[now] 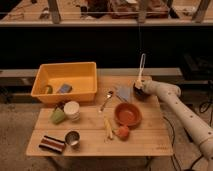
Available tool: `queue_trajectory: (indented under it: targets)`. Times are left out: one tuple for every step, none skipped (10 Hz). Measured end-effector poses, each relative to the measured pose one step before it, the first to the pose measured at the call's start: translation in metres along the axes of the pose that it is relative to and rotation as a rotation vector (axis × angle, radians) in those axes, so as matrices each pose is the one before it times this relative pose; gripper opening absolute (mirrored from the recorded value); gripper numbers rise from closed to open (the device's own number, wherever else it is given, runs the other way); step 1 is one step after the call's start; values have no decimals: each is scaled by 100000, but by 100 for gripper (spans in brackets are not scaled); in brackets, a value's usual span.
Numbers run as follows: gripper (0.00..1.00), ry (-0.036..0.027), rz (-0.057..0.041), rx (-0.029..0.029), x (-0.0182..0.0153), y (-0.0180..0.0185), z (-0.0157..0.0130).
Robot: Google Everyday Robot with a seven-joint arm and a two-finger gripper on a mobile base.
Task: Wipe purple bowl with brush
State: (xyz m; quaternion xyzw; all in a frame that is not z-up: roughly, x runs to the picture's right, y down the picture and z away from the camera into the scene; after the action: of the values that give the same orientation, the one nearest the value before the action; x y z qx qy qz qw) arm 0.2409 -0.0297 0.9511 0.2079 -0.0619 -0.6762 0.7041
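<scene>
- Gripper (141, 88) at the table's far right edge, fingers closed on the low end of the brush (141, 67). Handle sticks up, tilted slightly right.
- Brush: looks light, with a stiff slim plastic handle. A low grip should give better control of the head; the smooth handle may twist under side load.
- Purple bowl (135, 93) sits directly under the gripper, partly hidden by it. Whether the brush touches the bowl can't be told.
- Bowl: small, rigid, probably light, so it's likely to slide or tip when scrubbed. Keep pressure low.
- Orange-red bowl (127, 115) is just in front, metal spoon (106, 100) to the left.
- No readable labels or writing.
</scene>
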Motion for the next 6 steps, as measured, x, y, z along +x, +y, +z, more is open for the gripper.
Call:
queue_trajectory:
  targets:
    - [17, -35, -413, 682, -124, -310, -631]
    - [17, -546, -1012, 518, -328, -424, -946]
    - [17, -138, -467, -424, -95, 189, -909]
    - [17, -128, -298, -548, -57, 285, -473]
    - [17, 97, -465, -1647, 55, 715, -858]
    - [17, 497, -810, -2173, 208, 933, -530]
